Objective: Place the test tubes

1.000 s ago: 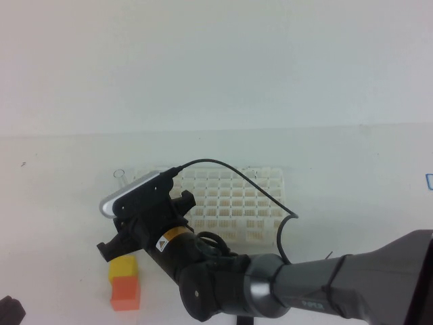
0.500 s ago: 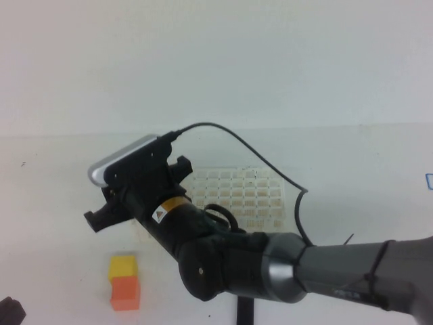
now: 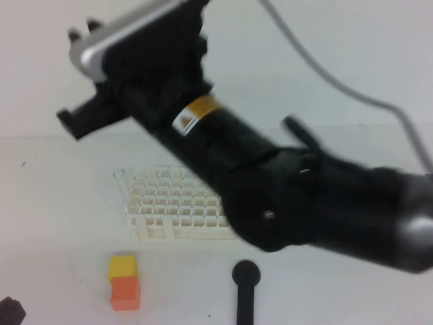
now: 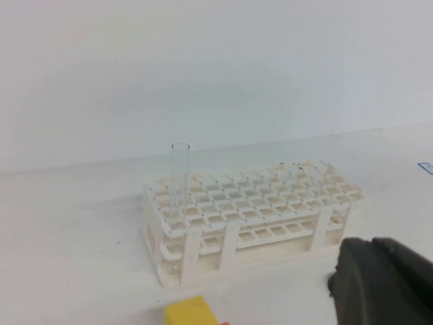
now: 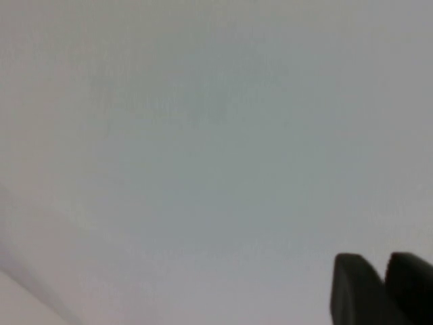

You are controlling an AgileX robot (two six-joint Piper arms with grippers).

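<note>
Your right gripper (image 3: 70,122) hung high over the rack (image 3: 177,215), grip not discernible | test tube (image 4: 180,175) stood upright in its near-left corner cell, below that gripper | left gripper (image 3: 8,313) sat near-left, grip likewise unreadable.

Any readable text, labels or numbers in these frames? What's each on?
Yellow sticker with a warning triangle, on the right arm: print too blurred to read.
Blue mark on the table: too small to read.
Test tube rack: no text.
Right gripper, high above the table, and left gripper, at the near left corner: no markings visible.
</note>
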